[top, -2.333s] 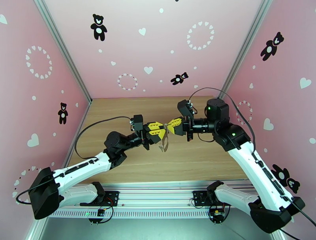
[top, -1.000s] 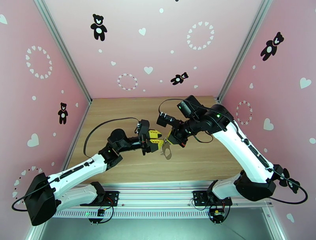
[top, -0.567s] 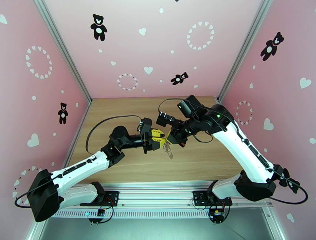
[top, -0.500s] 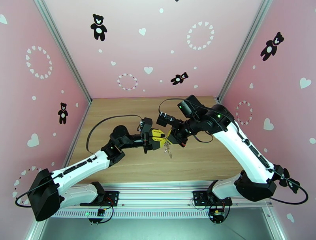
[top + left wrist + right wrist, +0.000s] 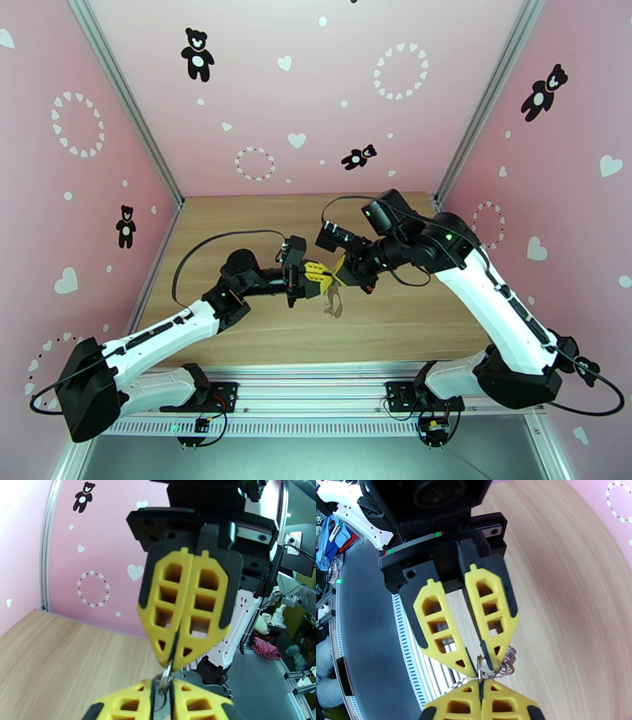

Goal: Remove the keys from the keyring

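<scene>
Both grippers meet tip to tip above the middle of the table. My right gripper (image 5: pixel 338 274) is shut on the top of the keyring (image 5: pixel 332 305), which dangles below it as a thin dark loop. In the left wrist view its yellow fingers (image 5: pixel 185 598) pinch the thin metal ring (image 5: pixel 166 674). My left gripper (image 5: pixel 319 278) faces it, its jaws drawn close on the same ring (image 5: pixel 478 668) just under the right fingertips. A small coil of chain (image 5: pixel 506 662) hangs beside the ring. The keys are too small to pick out.
Bare wooden tabletop (image 5: pixel 395 316) lies under and around the grippers. Pink walls stand at the back and both sides. The metal rail with the arm bases (image 5: pixel 316 395) runs along the near edge.
My left gripper has stayed at the right gripper's tips and narrowed its jaws onto the ring. The right gripper stayed shut on the keyring, which swung a little.
</scene>
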`<state>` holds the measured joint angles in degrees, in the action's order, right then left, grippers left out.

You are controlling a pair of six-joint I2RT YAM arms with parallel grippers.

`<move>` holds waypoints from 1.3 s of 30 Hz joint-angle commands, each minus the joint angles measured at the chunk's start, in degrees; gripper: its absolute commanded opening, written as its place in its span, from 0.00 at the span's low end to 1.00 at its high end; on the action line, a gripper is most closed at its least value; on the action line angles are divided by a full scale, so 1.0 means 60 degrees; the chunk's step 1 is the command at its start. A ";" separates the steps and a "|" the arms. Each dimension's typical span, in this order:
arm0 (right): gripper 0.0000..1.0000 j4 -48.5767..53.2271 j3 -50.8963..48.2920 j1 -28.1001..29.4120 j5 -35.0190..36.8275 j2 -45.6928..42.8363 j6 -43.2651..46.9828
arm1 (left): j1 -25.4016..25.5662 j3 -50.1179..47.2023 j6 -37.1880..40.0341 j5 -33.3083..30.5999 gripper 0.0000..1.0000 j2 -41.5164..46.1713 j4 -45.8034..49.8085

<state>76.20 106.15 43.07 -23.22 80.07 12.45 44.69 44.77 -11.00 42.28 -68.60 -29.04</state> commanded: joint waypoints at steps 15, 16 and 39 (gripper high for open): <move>0.00 -0.0542 -0.0390 0.0051 -0.0098 -0.0432 0.0027 | -0.0050 0.0800 0.0270 0.0494 0.10 -0.0126 0.0317; 0.00 -0.0571 -0.0404 0.0044 -0.0105 -0.0463 0.0016 | -0.0050 0.0763 0.0341 0.0440 0.08 -0.0064 0.0302; 0.46 -0.4424 -0.4393 -0.0910 0.0889 -0.3689 -0.1067 | -0.0131 -0.0130 -0.0299 -0.0014 0.00 0.0333 -0.1711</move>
<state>57.10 83.00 37.19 -18.87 59.86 6.57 44.31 44.53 -10.63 43.05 -66.94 -33.95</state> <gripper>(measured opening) 0.458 0.044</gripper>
